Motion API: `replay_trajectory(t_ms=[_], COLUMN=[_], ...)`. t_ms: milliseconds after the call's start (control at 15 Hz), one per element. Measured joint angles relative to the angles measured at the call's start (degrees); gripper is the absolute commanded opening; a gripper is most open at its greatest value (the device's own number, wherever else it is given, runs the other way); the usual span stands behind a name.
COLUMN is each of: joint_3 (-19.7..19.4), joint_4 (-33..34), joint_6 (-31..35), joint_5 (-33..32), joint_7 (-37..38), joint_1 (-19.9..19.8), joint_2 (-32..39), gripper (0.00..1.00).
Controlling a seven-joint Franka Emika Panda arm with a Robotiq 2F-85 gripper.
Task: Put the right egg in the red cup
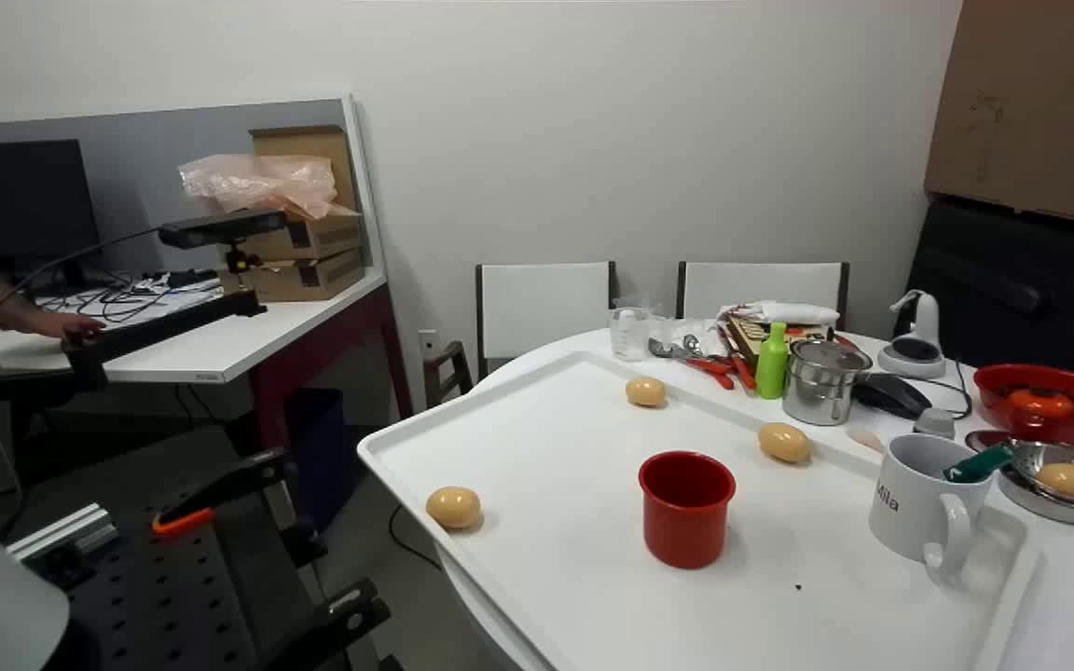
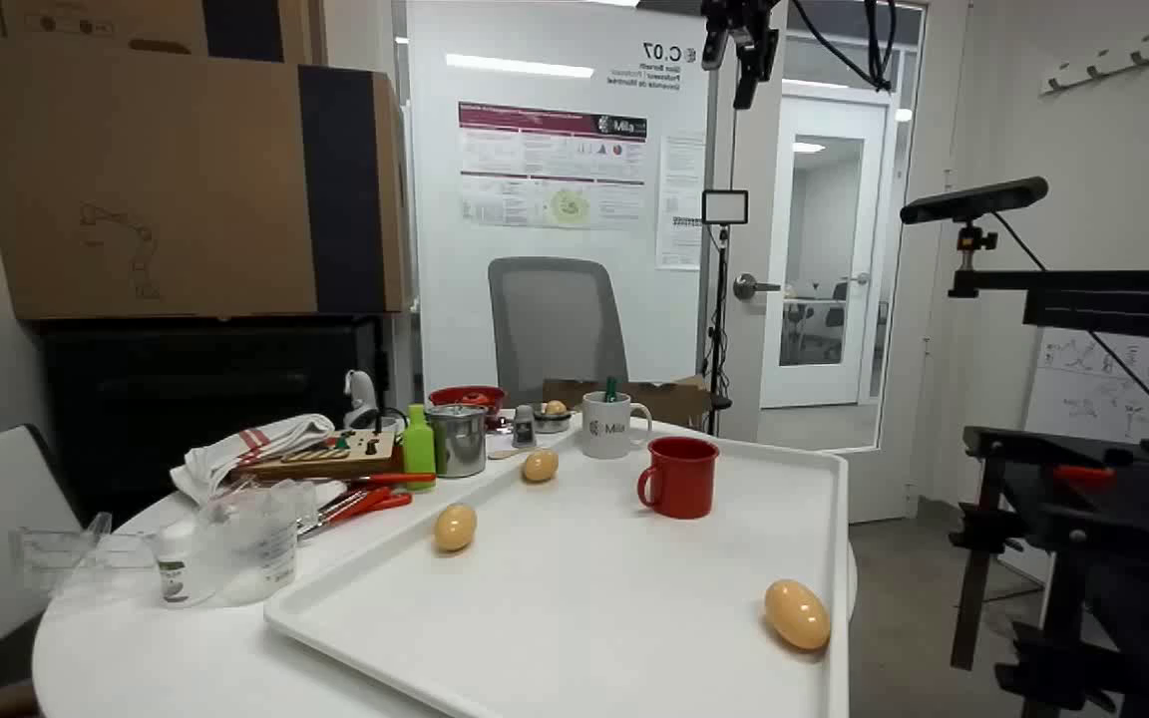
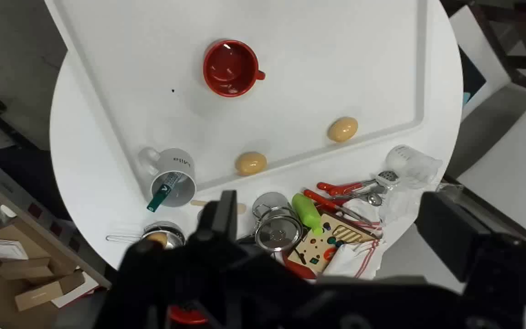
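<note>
Three glossy oval eggs apart on one white rimmed tray, one smooth red cylindrical cup upright on it, one pale handled mug, one black gripper high above, spread wide

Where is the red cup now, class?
In an exterior view, right of centre, the red cup stands upright on the white tray, in front and right of the pale mug.

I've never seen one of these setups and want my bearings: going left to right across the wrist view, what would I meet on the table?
Pale mug → red cup → green bottle → tan egg (the one farther from the mug) → clear container.
</note>
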Motion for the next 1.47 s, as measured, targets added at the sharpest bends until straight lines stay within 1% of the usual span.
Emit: replay_trajectory(t_ms=[800, 1067, 1267, 1467], joint_3=[0.0, 0.8, 2.4, 4.7], joint_4=[0.0, 0.1, 0.4, 1.4], joint_6=[0.0, 0.7, 3.5, 6.0], joint_5=[0.0, 0.7, 3.5, 5.5], joint_7=[0.0, 0.0, -0.3, -0.7], joint_1=[0.0, -0.6, -0.1, 0.5], joint_2=[0.0, 0.5, 3.2, 7.5], gripper=[1.0, 1.0, 1.0, 1.0])
